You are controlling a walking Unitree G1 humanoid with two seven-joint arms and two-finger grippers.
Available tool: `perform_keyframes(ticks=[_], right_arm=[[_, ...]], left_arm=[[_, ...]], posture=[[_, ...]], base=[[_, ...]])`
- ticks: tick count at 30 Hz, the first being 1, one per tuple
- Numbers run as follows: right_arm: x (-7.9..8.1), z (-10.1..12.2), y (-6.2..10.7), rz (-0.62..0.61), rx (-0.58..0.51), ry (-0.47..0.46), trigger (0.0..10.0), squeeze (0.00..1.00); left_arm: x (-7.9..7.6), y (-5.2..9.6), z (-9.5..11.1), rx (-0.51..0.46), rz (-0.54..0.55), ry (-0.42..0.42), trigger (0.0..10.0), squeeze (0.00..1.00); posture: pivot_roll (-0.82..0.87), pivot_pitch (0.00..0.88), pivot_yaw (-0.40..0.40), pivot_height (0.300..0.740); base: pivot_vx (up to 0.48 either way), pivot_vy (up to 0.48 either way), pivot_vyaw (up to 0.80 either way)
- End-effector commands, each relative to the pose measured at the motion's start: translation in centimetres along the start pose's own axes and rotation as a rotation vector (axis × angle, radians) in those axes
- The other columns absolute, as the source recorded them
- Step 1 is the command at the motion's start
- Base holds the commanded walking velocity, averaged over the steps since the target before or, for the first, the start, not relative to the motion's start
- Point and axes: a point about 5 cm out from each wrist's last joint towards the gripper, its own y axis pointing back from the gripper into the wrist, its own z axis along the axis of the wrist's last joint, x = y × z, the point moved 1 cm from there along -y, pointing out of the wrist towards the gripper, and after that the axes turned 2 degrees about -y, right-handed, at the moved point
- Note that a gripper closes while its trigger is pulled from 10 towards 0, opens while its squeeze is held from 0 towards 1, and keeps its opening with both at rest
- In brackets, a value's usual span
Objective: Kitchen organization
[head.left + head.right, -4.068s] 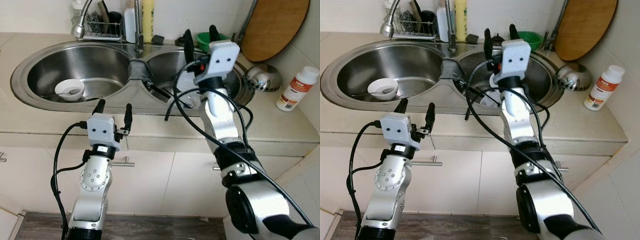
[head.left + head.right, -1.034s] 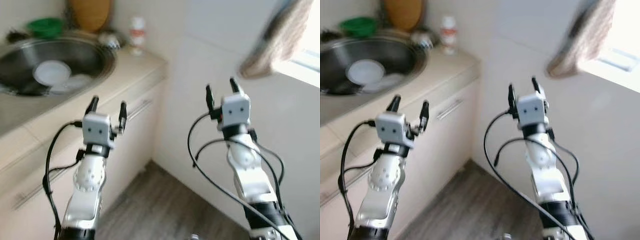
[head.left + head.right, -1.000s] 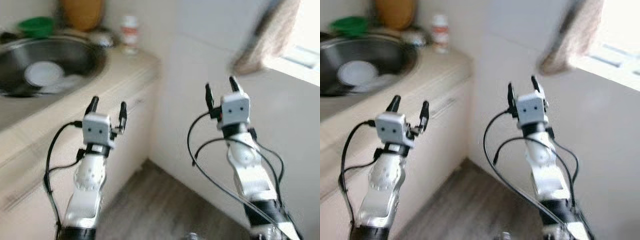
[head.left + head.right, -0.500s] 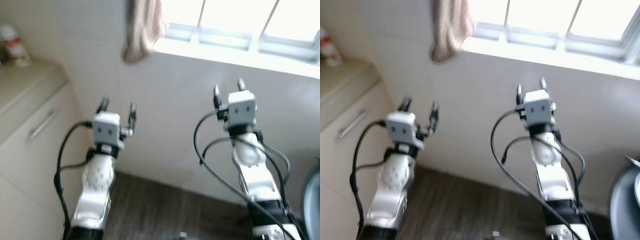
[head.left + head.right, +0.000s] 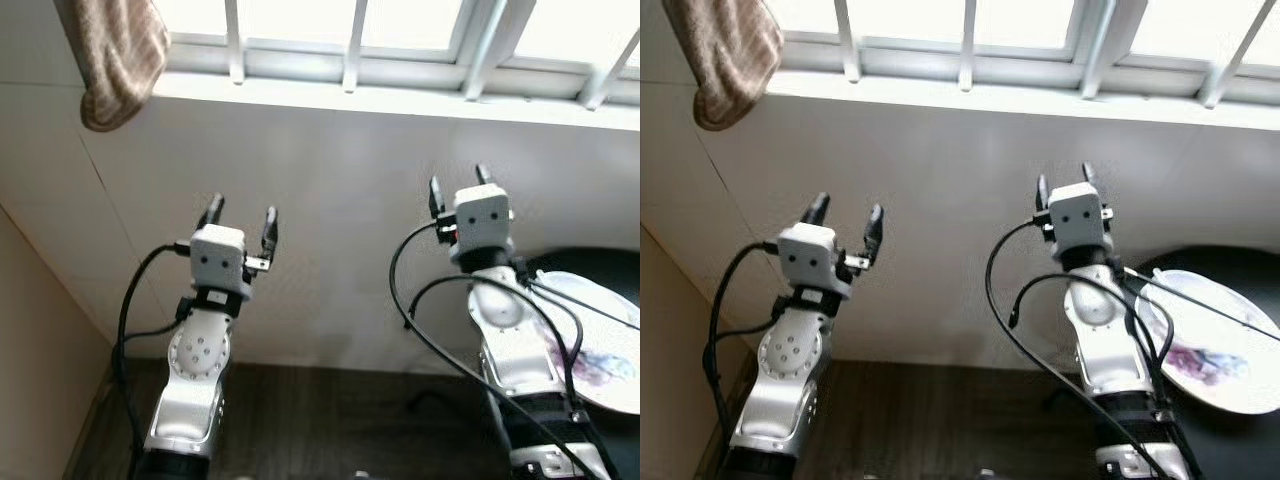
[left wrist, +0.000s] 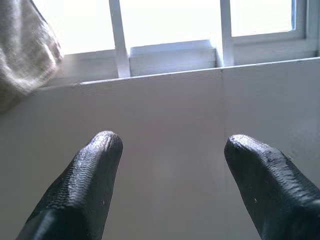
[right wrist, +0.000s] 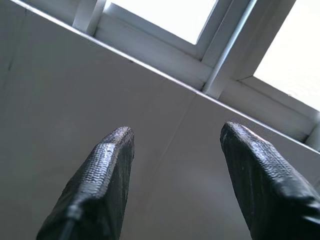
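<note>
The robot faces a white wall (image 5: pixel 330 170) under a barred window (image 5: pixel 350 30). Both arms are held up in front of its chest, likely so they stay out of the way while it walks and are ready to reach.

The left claw (image 5: pixel 240 213) points up at the wall with its two fingers spread wide and nothing between them. The right claw (image 5: pixel 456 184) also points up, fingers wide and empty. In the wrist views each pair of black fingers stands apart with bare wall and window frame behind.

A brown towel (image 5: pixel 118 55) hangs at the window on the robot's left, maybe to dry in the light. A bit of beige cupboard (image 5: pixel 30 330) shows at the left edge.

Low on the robot's right is a dark round table (image 5: pixel 1240 265). On it lies a white plate (image 5: pixel 1210 345) with a purple patch in the middle. I think that is a printed pattern, but I cannot tell for sure. A thin stick lies across the plate; too small to name.

The plate looks like the next thing to tidy. It is near the right arm, but neither claw touches it yet
</note>
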Motion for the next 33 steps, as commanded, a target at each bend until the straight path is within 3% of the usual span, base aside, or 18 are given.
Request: perform_keyframes(ticks=[1, 3, 8, 15, 22, 28, 33], right_arm=[[-0.4, -0.5, -0.2, -0.015, 0.033, 0.041, 10.0, 0.0], [-2.1, -2.5, -0.2, -0.096, 0.17, 0.141, 10.0, 0.0], [-3.6, -3.8, -0.2, -0.148, 0.258, 0.182, 10.0, 0.0], [-3.7, -4.2, -0.1, -0.167, 0.294, 0.095, 10.0, 0.0], [-3.9, -4.3, -0.2, -0.161, 0.323, 0.198, 10.0, 0.0], [-4.1, -4.5, -0.3, -0.149, 0.335, 0.21, 10.0, 0.0], [-3.2, -4.0, -0.6, -0.052, 0.311, 0.22, 10.0, 0.0]], left_arm=[[-0.1, -0.1, 0.2, -0.004, 0.001, 0.004, 10.0, 0.0], [-0.1, -0.1, 0.1, 0.0, 0.003, 0.004, 10.0, 0.0], [-0.2, 0.0, -0.1, 0.007, 0.001, 0.005, 10.0, 0.0], [-0.3, 0.1, -0.2, 0.012, -0.002, 0.007, 10.0, 0.0], [-0.3, 0.1, -0.3, 0.019, 0.0, 0.007, 10.0, 0.0], [-0.4, 0.1, -0.4, 0.024, 0.001, 0.007, 10.0, 0.0], [-0.3, 0.1, -0.4, 0.026, 0.004, 0.006, 10.0, 0.0]], posture=[[0.04, 0.014, -0.064, 0.74], [0.04, 0.013, -0.064, 0.74], [0.03, 0.007, -0.064, 0.74], [0.03, 0.003, -0.065, 0.74], [0.03, 0.0, -0.066, 0.74], [0.03, 0.0, -0.066, 0.74], [0.03, 0.0, -0.061, 0.74]], base=[[0.0, 0.0, 0.0], [0.0, 0.0, 0.0], [0.0, 0.0, 0.0], [0.0, 0.0, -0.38], [0.0, 0.0, -0.8], [0.0, 0.0, -0.79], [0.0, 0.0, -0.46]])
